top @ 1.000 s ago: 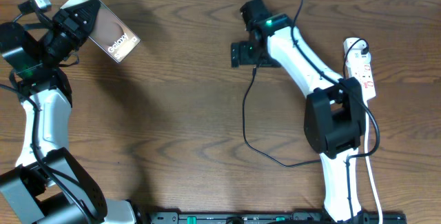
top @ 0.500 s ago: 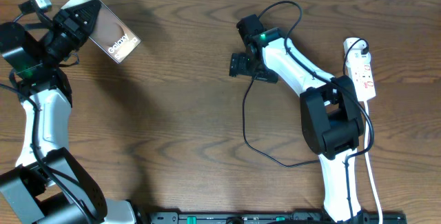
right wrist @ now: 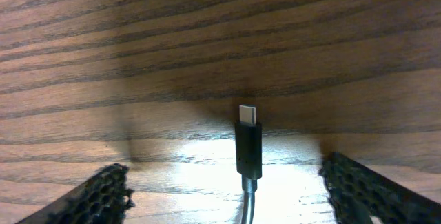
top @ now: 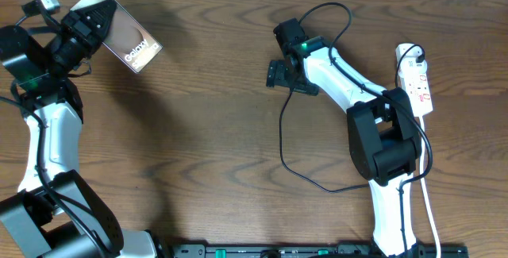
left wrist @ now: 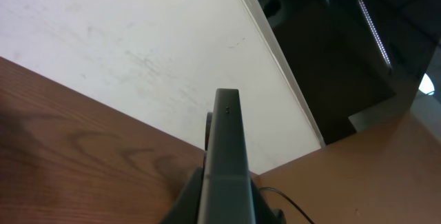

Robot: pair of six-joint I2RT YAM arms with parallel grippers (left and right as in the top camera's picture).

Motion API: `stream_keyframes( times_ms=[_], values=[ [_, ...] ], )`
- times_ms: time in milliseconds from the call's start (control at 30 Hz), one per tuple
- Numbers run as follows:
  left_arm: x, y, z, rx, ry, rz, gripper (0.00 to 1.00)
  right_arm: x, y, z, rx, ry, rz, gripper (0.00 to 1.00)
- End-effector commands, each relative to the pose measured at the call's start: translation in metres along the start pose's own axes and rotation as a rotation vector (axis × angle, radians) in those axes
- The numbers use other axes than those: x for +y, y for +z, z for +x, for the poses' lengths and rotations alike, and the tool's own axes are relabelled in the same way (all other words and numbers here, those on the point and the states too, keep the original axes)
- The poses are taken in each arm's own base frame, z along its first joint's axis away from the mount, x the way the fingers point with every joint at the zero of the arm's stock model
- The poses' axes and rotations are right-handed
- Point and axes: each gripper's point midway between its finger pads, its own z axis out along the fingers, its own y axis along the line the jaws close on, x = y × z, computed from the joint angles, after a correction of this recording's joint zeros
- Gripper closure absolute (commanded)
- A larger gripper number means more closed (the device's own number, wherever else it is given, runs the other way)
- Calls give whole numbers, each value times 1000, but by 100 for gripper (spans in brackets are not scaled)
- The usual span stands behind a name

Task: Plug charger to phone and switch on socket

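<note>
The right gripper has dropped over the plug end of the charger, jaws wide either side, not touching it: a pinch looks next. Right of the charger lies the socket; far left, the left gripper clamps the phone.

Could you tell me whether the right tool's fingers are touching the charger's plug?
No, the charger plug lies on the table inside the open right tool, with clear gaps either side.

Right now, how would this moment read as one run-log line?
left hand: shut on phone | right hand: open, straddling charger plug on table | socket: untouched
</note>
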Motion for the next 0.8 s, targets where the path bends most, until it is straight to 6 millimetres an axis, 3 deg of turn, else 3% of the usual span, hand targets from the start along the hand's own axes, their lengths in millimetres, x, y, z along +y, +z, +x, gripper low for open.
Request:
stream_keyframes(
  times_ms=[0,267,467,700,767],
  values=[
    [-15,-1,-3,3,46,27,93,0,15,24,96,19,-24,17],
    [-15,-1,-3,3,46,27,93,3,15,27,99,9,-24,58],
    [-15,-1,-3,3,46,27,93,3,15,26,96,10,-25,74],
    [-15,-1,-2,4,46,27,93,3,16,23,79,9,-21,76],
    [-15,-1,-2,4,46,27,92,1,16,21,71,9,-13,73]
  ],
)
